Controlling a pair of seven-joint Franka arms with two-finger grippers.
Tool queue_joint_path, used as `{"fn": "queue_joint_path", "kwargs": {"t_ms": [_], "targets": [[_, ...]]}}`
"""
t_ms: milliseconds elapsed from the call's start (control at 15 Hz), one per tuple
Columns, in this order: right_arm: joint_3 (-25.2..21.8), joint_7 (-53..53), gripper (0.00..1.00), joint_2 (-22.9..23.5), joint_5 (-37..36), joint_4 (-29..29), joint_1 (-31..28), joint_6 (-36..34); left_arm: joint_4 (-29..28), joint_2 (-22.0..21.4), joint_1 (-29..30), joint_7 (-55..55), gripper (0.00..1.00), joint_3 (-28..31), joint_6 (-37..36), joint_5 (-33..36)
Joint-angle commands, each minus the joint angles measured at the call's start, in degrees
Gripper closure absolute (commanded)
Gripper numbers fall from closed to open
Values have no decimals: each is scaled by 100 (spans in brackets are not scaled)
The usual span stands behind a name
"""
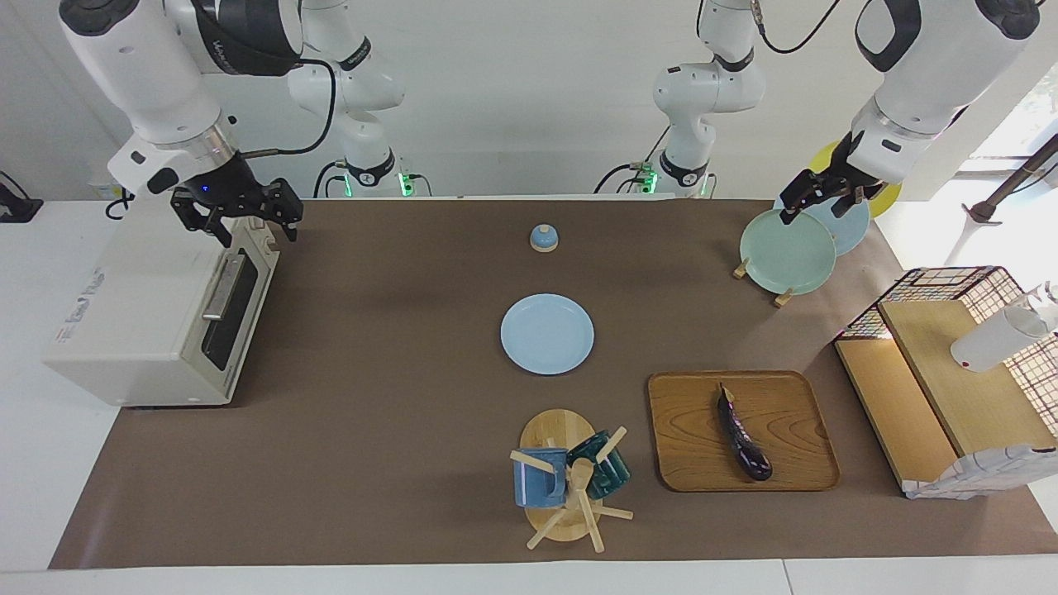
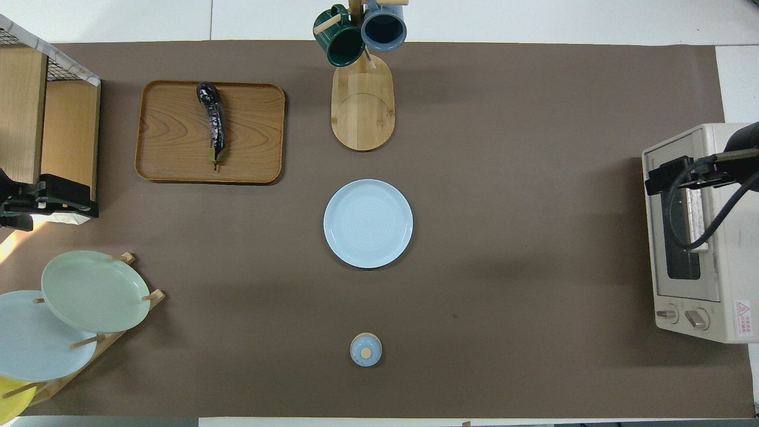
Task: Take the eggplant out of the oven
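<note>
Starting at the robots' edge of the worktop [image 1: 372,413] and finding a small blue bell [image 1: 543,238] in the middle, well apart from everything else. Finding a plate rack [image 1: 756,277] toward the left arm's end, holding a green plate [image 1: 787,250] propped on edge in front of others.

Spotting the left gripper [image 1: 814,205] up in the air over that rack, jaws spread and carrying nothing; probably just parking out of the way, with nothing there for the task.

Spotting the right gripper [image 1: 248,230] at the other end, hovering over the top front corner of the toaster oven [image 1: 140,314], jaws likewise released and gripping nothing. Seeing the door [image 1: 230,310] standing upright and seemingly closed, its bar handle untouched.

Moving farther out and passing a light blue plate [image 1: 546,333] lying flat mid-worktop.

Reaching the wooden tray [image 1: 793,430] toward the left arm's end, and locating the eggplant [image 1: 744,436] there: lying flat on the tray, stem end pointing toward the robots, well apart from the oven and from both grippers. Lying lengthwise, so unlikely to be rolling off.

Ending at a mug tree [image 1: 566,483] just beside the tray, carrying a blue mug and a green one.

Judging the job essentially finished: eggplant out, oven shut, both arms free.
</note>
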Motion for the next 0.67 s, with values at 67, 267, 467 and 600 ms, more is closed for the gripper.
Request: {"fn": "queue_joint_path", "kwargs": {"t_ms": [67,267,467,600], "targets": [[15,73,0,1,-111,67,1,-130,-86,-103,50,114,0,-105,30,93],[15,73,0,1,-111,67,1,-130,-68,-86,14,210,0,-113,73,119],[15,73,0,1,-111,67,1,-130,-68,-95,-3,290,0,-114,82,119],[15,73,0,1,-120,67,1,-130,-77,-86,5,316,0,-114,91,119]]}}
